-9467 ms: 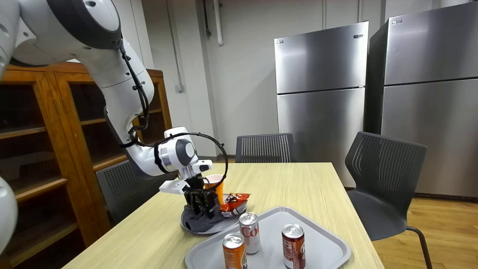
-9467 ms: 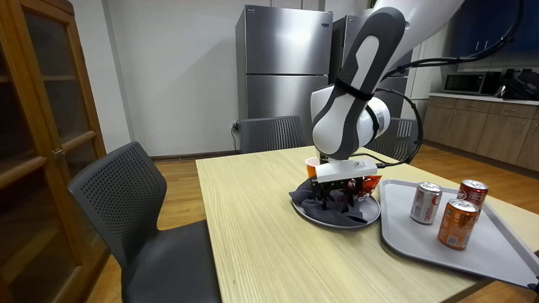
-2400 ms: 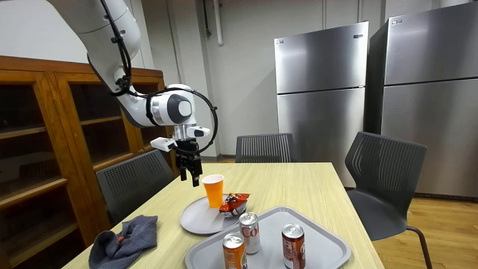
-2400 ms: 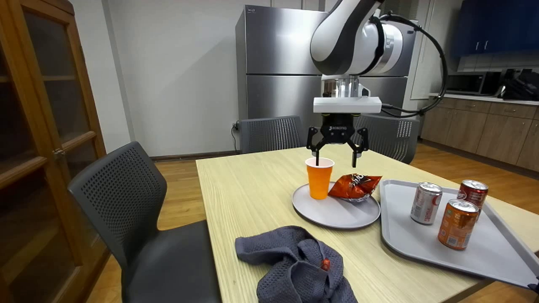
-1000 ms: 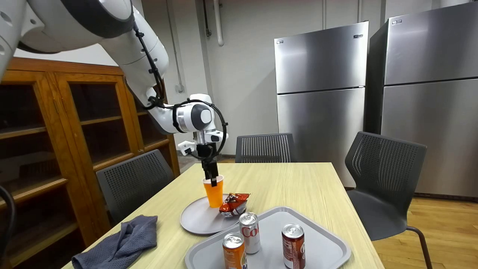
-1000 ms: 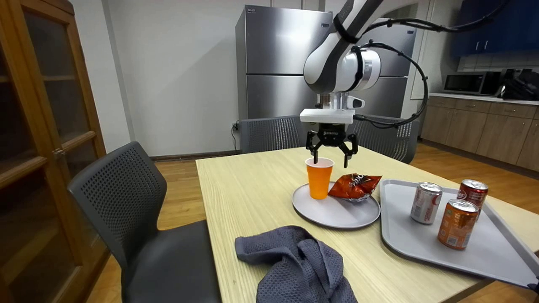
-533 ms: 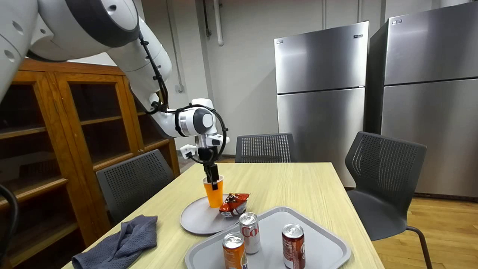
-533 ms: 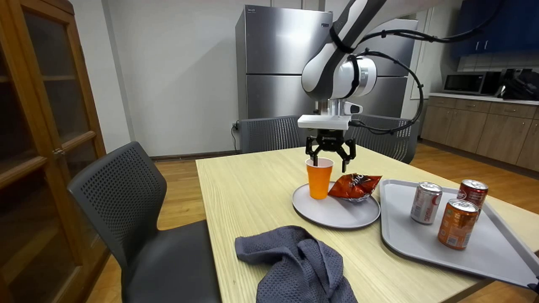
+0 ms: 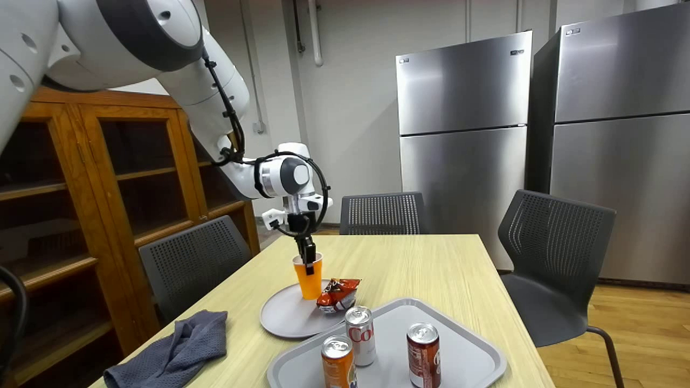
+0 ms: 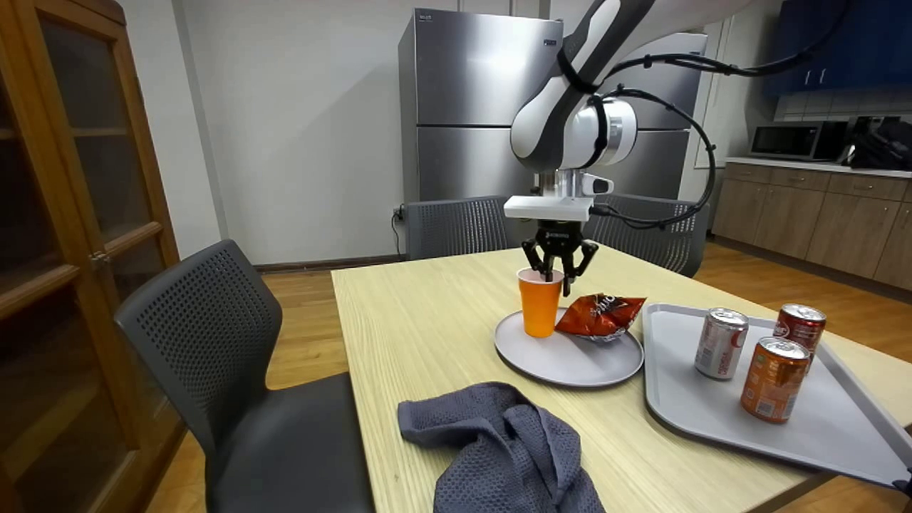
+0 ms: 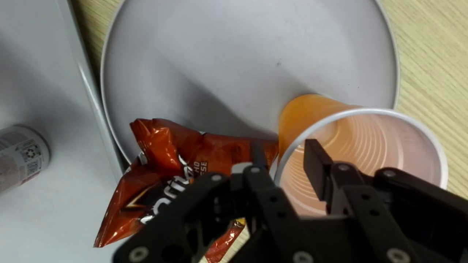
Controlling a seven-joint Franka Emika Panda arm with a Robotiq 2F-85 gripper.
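Two brushed-steel refrigerators (image 9: pixel 463 97) stand far behind, a glass-paned wooden cabinet (image 9: pixel 89 178) at the left. The tabletop (image 9: pixel 409 269) is pale and wood-grained, with perforated grey chairs (image 10: pixel 206 335) about it. On its near right lies a matte grey tray (image 9: pixel 466 353) with rounded corners; just left of that sits a smooth round plate (image 9: pixel 285 318). The dark, waffle-textured cloth (image 10: pixel 509 438), earlier bunched on the plate, now lies crumpled at the near left. The black end effector (image 10: pixel 558 285) hangs over the plate's far part, its jaws partly spread, closer together than half a second ago. Beneath one jaw a shiny, creased red snack bag (image 10: pixel 600 317) overhangs the plate's right edge and crowds that side of the cup (image 10: pixel 540 313). The cup, tapered orange plastic with a pale, ringed inside, stands upright on the plate's far side; its rim passes between the jaws, one over the mouth, one outside the wall. Whether either touches it I cannot tell. Smallest, upright on the tray, are a silver can (image 10: pixel 721 345), an orange can (image 10: pixel 775 381) and a dark red can (image 10: pixel 799 325).
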